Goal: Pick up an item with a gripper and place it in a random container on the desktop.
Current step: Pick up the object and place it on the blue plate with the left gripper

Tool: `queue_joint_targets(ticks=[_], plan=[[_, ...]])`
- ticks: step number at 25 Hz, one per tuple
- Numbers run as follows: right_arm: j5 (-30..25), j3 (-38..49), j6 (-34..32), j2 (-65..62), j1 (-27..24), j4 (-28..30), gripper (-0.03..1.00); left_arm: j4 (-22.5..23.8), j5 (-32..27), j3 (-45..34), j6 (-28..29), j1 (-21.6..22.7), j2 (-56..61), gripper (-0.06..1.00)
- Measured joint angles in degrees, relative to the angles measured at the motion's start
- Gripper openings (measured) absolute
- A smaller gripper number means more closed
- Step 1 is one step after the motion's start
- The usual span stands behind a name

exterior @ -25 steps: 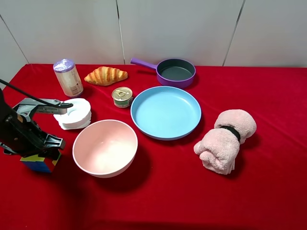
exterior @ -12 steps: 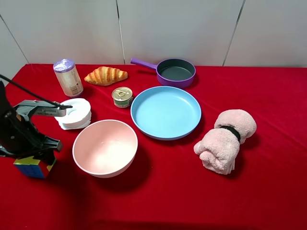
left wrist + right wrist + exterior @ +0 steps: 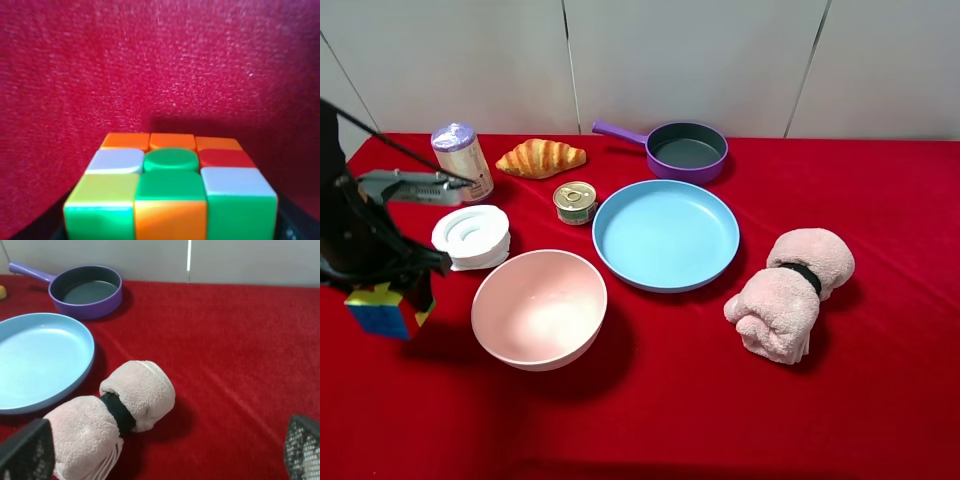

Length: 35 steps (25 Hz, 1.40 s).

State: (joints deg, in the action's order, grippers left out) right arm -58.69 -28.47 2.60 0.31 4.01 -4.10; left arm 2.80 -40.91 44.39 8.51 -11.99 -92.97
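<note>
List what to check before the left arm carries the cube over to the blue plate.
1. Jaws of the left gripper shut on the cube: ok.
2. Cube off the red cloth: ok, it hangs above its shadow.
3. Grip centred on the cube: cannot tell, jaws mostly hidden.
4. The blue plate empty: ok.
5. Straight low path to the plate: not ok, the pink bowl stands between; go over it.

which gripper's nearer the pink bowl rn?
Left. The left gripper, shut on the puzzle cube, hangs just left of the pink bowl; the right gripper is on the near side of the rolled towel, outside the overhead view.
</note>
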Motion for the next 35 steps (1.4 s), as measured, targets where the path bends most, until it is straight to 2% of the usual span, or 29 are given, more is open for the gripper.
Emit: queue_joint_targets(ticks=[5, 9, 13, 20, 26, 35], plan=[[0.00, 0.00, 0.00, 0.00, 0.00, 0.00, 0.69, -0.05, -7.72, 5.63, -0.72, 0.00, -0.01, 0.57], [0.00, 0.00, 0.00, 0.00, 0.00, 0.00, 0.69, 0.06, -10.44, 9.24, -0.95, -0.58, -0.06, 0.57], [0.00, 0.00, 0.00, 0.00, 0.00, 0.00, 0.69, 0.39, -11.83, 12.60, -1.10, -3.01, -0.06, 0.57], [0.00, 0.00, 0.00, 0.00, 0.00, 0.00, 0.69, 0.61, -11.89, 16.66, -1.10, -8.13, -0.06, 0.57], [0.00, 0.00, 0.00, 0.00, 0.00, 0.00, 0.69, 0.61, -11.55, 19.32, -1.10, -14.22, -0.06, 0.57], [0.02, 0.00, 0.00, 0.00, 0.00, 0.00, 0.69, 0.56, -3.42, 19.93, -2.04, -20.46, -0.06, 0.57]])
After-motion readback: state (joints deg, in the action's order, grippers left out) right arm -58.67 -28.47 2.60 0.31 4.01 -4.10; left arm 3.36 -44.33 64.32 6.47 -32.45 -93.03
